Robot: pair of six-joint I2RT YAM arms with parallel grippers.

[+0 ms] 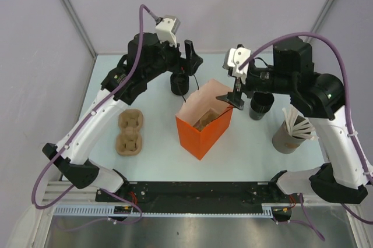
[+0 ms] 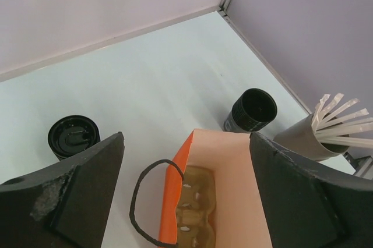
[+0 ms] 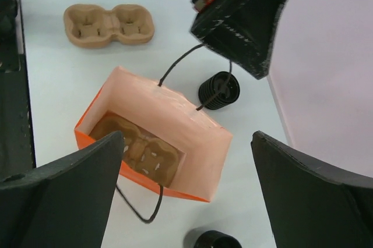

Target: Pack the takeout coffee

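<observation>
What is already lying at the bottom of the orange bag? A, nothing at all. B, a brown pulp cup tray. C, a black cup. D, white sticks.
B: both wrist views look down into the orange bag and show a brown pulp cup tray on its floor.

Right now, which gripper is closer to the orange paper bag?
Right. The right gripper hangs over the orange bag at its rim; the left gripper sits farther back, above a black cup behind the bag.
</observation>
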